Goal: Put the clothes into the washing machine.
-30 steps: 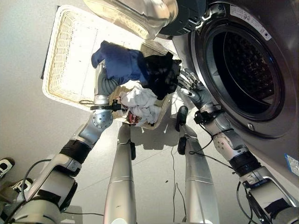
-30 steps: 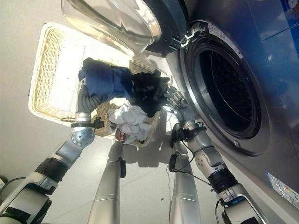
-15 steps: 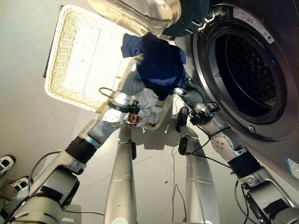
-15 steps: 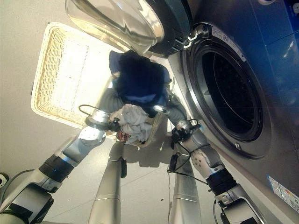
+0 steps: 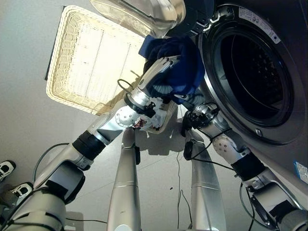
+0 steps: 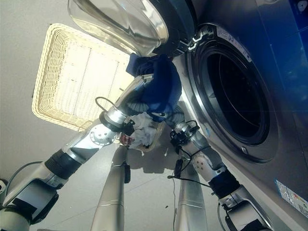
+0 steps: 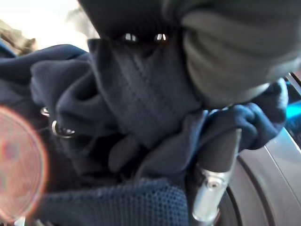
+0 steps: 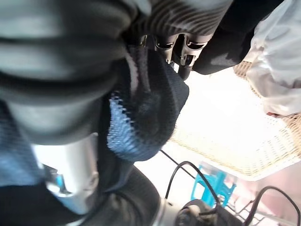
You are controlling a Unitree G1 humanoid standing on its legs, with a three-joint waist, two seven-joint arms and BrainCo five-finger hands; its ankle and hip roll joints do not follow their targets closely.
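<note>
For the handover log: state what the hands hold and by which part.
The left hand carries the bundled navy garment beside the washing machine's opening; the fingertips are hidden in cloth, so the exact hold cannot be told.

Both arms reach up and forward together, the left robot hand (image 7: pixel 214 179) lying over dark folds.

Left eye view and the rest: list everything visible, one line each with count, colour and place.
Navy garment: one, dark blue, bunched between both hands beside the drum opening.
White clothes: small pile, white, in the basket's near corner.
Wicker basket: one, cream, on the floor left of the machine.
Washing machine: one, grey, right side, drum dark inside.
Door: one, clear glass, swung open above the basket.
Left hand: on top of the navy garment.
Right hand: under the garment.
</note>
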